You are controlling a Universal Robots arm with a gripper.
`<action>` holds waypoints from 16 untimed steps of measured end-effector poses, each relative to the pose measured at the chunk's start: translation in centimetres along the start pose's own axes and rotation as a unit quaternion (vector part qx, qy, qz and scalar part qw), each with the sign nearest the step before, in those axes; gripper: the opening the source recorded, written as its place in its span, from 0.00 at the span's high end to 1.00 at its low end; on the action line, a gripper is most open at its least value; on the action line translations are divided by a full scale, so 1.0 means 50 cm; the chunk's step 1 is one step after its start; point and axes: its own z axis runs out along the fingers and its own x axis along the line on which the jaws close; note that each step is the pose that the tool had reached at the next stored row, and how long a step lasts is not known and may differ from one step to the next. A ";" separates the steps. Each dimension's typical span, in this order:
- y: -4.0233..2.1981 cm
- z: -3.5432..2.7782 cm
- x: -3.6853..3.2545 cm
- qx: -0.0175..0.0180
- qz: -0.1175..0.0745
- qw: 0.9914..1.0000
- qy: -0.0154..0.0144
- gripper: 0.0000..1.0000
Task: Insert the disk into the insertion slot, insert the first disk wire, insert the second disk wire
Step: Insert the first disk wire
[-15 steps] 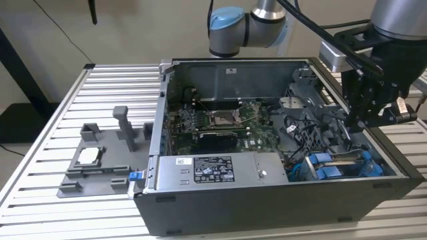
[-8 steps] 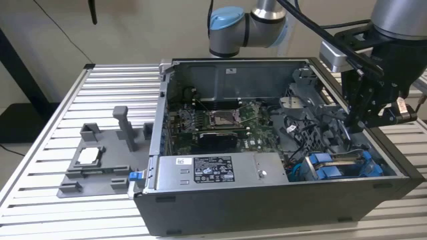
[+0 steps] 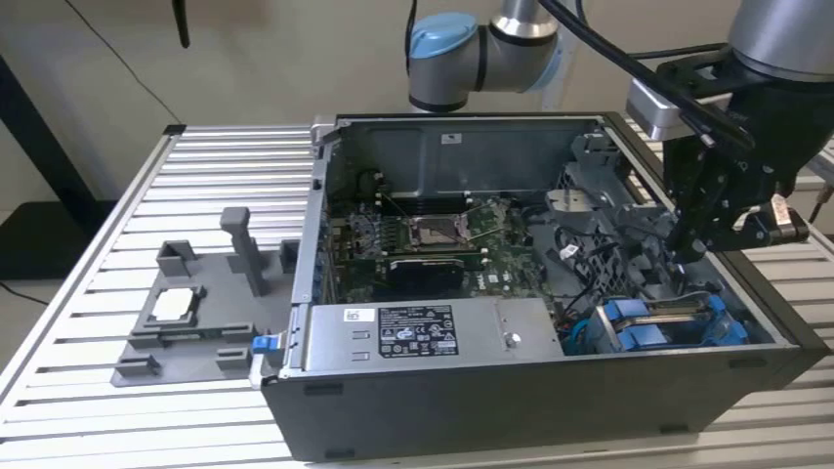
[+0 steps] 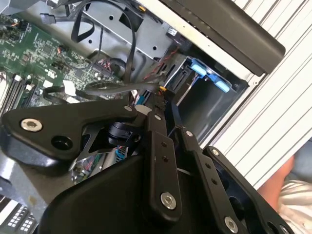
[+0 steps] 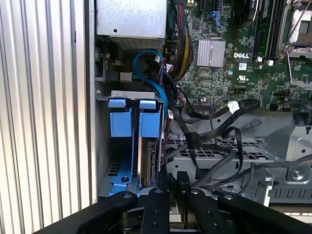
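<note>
While the open computer case (image 3: 521, 410) sits on the slatted table (image 3: 234, 166) in the exterior view, the gripper (image 3: 690, 256) hangs inside it, above the slot (image 3: 658, 327) at the exterior view's right. Seen in the second wrist view, the gripper (image 4: 163, 95) is near black wires (image 4: 102, 87) and the slot (image 4: 207, 105); whether it grips anything cannot be told. Seen in the first wrist view, the disk (image 5: 148, 163) stands inside the slot (image 5: 131, 93) beneath 2 blue tabs (image 5: 120, 119), just beside the gripper (image 5: 173, 179), and a blue wire (image 5: 161, 85) curves past the slot's far end.
</note>
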 end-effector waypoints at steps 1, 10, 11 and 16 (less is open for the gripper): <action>-0.001 0.001 0.000 -0.004 0.000 1.000 0.000 0.81; -0.008 0.014 0.001 -0.030 0.002 1.000 -0.001 0.81; -0.009 0.016 0.001 -0.032 0.002 0.999 -0.001 0.81; -0.018 0.025 0.005 -0.039 0.002 0.999 -0.001 0.81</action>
